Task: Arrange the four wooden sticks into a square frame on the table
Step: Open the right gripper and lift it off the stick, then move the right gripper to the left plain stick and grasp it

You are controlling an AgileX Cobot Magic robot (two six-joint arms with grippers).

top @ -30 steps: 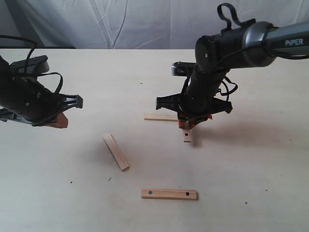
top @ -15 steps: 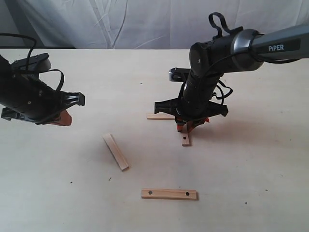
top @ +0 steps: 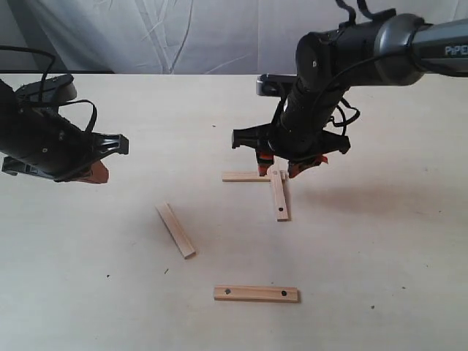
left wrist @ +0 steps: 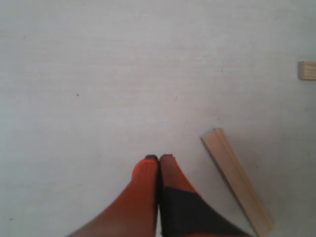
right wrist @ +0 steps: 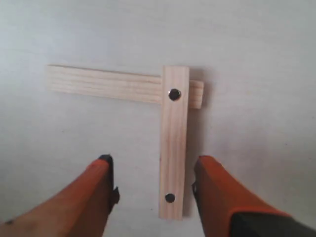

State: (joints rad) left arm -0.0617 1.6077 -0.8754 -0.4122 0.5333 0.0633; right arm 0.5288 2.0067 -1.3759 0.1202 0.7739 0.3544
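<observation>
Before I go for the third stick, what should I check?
1. Right gripper open, not touching the holed light-wood slat: ok.
2. That slat crosses over the plain light-wood slat as a corner: ok.
3. Left gripper open for a pick: not ok, shut and empty.
4. Loose plain slat lies free on the pale cream table: ok.
5. Second holed slat unobstructed: ok.

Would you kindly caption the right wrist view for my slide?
Open right claw over holed stick crossing one end of plain stick.
</observation>
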